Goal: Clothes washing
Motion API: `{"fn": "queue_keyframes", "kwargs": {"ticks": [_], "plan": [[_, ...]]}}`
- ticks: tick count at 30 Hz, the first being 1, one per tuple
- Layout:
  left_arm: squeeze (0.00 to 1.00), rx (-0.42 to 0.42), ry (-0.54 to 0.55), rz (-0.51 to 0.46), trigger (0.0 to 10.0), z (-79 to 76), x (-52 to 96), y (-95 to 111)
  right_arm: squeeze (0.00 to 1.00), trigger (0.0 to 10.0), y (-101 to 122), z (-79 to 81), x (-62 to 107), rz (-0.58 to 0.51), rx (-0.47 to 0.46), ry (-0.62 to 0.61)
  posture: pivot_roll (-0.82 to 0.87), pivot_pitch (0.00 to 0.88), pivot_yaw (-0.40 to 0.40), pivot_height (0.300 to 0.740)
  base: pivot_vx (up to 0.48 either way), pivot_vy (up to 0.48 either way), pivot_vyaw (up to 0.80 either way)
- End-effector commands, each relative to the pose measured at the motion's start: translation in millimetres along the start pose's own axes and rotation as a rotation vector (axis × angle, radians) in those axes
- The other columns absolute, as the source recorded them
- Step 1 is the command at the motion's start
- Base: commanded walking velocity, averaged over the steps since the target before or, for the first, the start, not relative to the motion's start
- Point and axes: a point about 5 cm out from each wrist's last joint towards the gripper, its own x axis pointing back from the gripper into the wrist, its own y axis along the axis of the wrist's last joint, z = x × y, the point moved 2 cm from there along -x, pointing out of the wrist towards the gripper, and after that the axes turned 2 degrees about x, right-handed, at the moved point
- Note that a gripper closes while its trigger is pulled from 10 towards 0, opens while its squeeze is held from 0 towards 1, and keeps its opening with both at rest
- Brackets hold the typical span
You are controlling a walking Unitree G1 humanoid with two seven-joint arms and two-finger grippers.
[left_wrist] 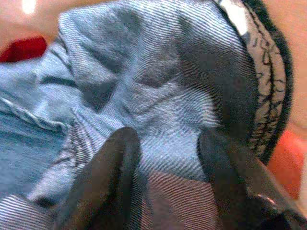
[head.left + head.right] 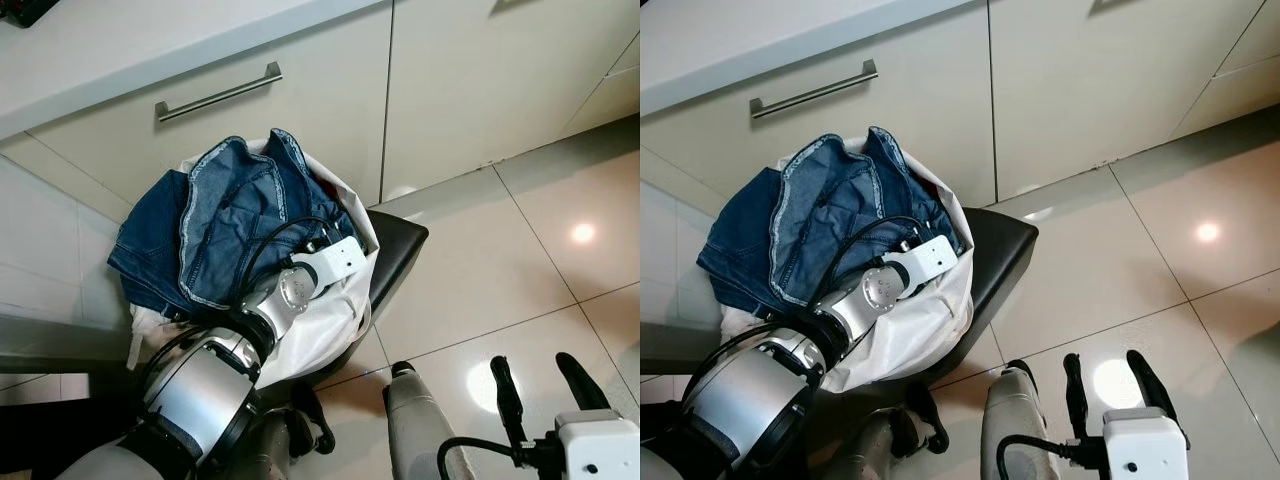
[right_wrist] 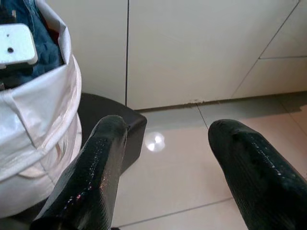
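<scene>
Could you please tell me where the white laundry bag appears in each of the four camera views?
Left eye view: white laundry bag, left of centre, on a dark stool.
Right eye view: same.
Left wrist view: hidden by denim.
Right wrist view: on the left, beside the stool.
Shared landmark: the stool.

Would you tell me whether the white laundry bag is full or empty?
Full: crumpled denim clothes heap above the white laundry bag's rim and spill over its left side, while the left gripper digs in.

Cream cabinet fronts (image 2: 480, 90) ran behind, one drawer (image 2: 250, 110) bearing a long metal bar handle (image 2: 218, 92). The glossy beige tiled floor (image 2: 520, 270) mirrored a ceiling light (image 2: 582, 233). A dark stool (image 2: 398, 255) stood before the cabinets.
</scene>
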Motion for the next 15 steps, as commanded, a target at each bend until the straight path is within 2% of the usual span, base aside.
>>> {"fn": "queue_keyframes", "kwargs": {"ticks": [1,6,7,8,9,10,11,12,13,14,15], "plan": [[0.0,0.05,-0.073,0.065,0.0,-19.4,2.9,-19,0.0,10.0,-1,0.8,2.9,0.026,0.004,0.005,-0.57,0.375,0.189,0.74,0.0,0.0,0.0],[0.0,0.174,-0.052,0.039,0.0,-12.7,1.1,-10,0.0,10.0,-4,2.1,-0.4,0.027,0.005,0.009,-0.57,0.363,0.197,0.74,0.0,0.0,0.0],[0.0,0.201,-0.04,0.021,0.0,-7.0,0.2,-5,0.0,10.0,-4,2.3,-1.0,0.025,0.005,0.007,-0.57,0.354,0.205,0.74,0.0,0.0,0.0],[0.0,0.259,-0.015,-0.015,0.0,5.7,-1.1,6,0.0,10.0,-5,2.6,-1.8,0.021,0.006,0.004,-0.57,0.344,0.211,0.74,0.0,0.0,0.0],[0.0,0.259,-0.015,-0.015,0.0,5.7,-1.1,6,0.0,10.0,-5,2.6,-1.8,0.021,0.006,0.004,-0.57,0.344,0.211,0.74,0.0,0.0,0.0],[0.0,0.29,0.014,-0.049,0.2,16.5,-1.3,14,0.0,10.0,-5,2.7,-2.1,0.02,0.006,0.001,-0.56,0.337,0.213,0.74,0.0,0.0,0.0],[0.0,0.317,0.034,-0.087,6.6,27.0,-1.0,23,0.0,10.0,-6,2.7,-2.4,0.021,0.006,-0.001,-0.56,0.333,0.215,0.74,0.0,0.0,0.0],[0.65,0.349,0.059,-0.137,10.0,40.8,0.1,34,0.0,10.0,-8,2.8,-2.5,0.023,0.007,-0.002,-0.56,0.324,0.219,0.74,0.0,0.0,0.0],[1.0,0.368,0.083,-0.181,10.0,52.3,1.7,43,0.0,10.0,-9,2.9,-2.5,0.024,0.007,-0.003,-0.56,0.324,0.219,0.74,0.0,0.0,0.0],[1.0,0.373,0.1,-0.226,10.0,63.6,4.1,52,0.0,10.0,-11,3.2,-3.2,0.026,0.007,-0.003,-0.55,0.311,0.223,0.74,0.0,0.0,0.0],[1.0,0.373,0.1,-0.226,10.0,63.6,4.1,52,0.0,10.0,-11,3.2,-3.2,0.026,0.007,-0.003,-0.55,0.311,0.223,0.74,0.0,0.0,0.0]]}}
